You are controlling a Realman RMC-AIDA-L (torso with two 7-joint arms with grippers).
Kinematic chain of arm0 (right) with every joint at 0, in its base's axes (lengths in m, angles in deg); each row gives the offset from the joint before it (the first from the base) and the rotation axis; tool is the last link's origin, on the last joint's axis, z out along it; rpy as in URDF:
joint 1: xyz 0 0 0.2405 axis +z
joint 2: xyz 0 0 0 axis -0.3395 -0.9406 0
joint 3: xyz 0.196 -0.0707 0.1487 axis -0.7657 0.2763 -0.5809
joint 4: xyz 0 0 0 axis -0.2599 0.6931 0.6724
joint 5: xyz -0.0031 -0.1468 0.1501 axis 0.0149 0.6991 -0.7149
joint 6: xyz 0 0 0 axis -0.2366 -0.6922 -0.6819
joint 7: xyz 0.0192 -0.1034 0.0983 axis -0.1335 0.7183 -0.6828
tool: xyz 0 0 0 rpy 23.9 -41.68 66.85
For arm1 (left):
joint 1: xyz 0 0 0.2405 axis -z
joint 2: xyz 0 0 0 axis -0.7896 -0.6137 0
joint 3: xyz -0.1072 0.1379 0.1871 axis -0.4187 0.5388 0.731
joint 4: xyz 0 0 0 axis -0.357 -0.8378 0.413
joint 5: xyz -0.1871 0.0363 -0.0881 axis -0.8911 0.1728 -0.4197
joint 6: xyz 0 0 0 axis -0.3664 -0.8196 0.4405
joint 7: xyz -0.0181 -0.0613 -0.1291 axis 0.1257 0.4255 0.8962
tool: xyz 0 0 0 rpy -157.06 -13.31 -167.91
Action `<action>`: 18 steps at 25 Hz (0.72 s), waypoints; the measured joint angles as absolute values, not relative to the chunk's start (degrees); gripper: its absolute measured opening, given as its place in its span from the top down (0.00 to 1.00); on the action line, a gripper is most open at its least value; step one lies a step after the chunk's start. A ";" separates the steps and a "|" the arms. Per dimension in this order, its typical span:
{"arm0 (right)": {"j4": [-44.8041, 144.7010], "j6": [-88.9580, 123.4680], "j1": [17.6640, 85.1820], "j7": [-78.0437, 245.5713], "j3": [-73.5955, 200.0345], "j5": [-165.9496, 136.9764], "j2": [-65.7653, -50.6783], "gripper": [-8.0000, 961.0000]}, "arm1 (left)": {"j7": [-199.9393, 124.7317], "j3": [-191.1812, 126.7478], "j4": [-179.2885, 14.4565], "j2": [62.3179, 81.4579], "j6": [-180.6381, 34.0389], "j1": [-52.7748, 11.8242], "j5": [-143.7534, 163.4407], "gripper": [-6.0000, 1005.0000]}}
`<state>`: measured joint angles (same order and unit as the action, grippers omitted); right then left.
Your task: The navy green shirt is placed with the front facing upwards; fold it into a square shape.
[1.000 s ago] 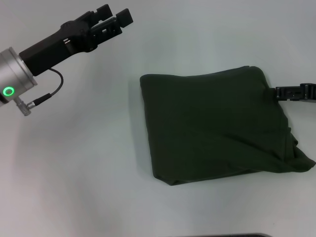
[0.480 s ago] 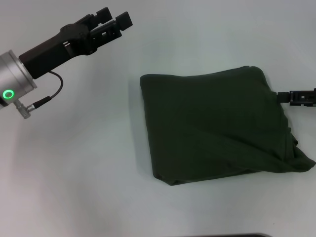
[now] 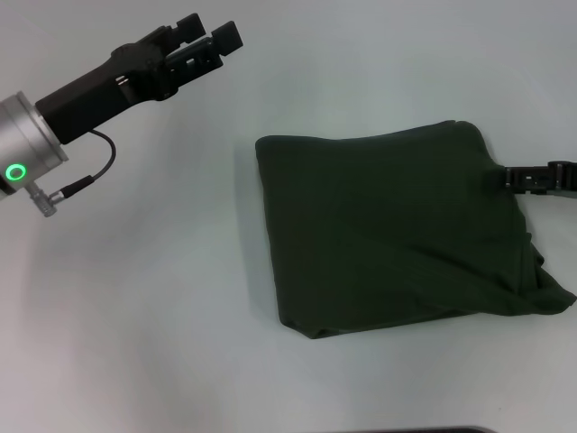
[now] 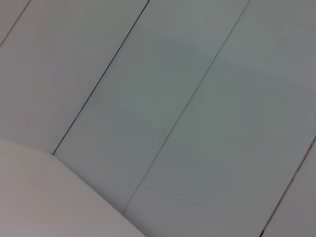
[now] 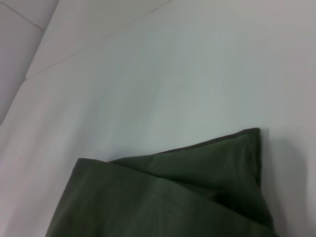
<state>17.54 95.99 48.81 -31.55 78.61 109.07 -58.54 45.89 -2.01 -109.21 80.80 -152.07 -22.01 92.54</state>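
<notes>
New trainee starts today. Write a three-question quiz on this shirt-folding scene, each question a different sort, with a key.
1. True or false: the navy green shirt lies folded into a rough square on the white table.
2. Which gripper is beside the shirt's edge? A) left gripper B) right gripper
3. Fill in: the cream chest letters are ___ in the head view.

Key:
1. True
2. B; the left gripper is raised far off to the robot's left.
3. Hidden; only plain green cloth shows.

Right gripper (image 3: 518,178) mostly cut off at head view's edge, finger state unclear.
</notes>
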 joint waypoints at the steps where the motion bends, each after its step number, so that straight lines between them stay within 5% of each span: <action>1: 17.55 96.19 48.97 -31.55 78.62 109.00 -58.61 0.24 | 45.87 -2.00 -109.21 80.80 -152.05 -22.01 92.54 0.10; 18: 17.04 103.24 51.52 -32.07 78.23 106.02 -58.17 0.24 | 45.37 -1.92 -108.72 80.84 -151.20 -21.67 92.77 0.10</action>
<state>17.04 103.24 51.52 -32.07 78.23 106.02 -58.17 45.37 -1.92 -108.72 80.84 -151.20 -21.67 92.77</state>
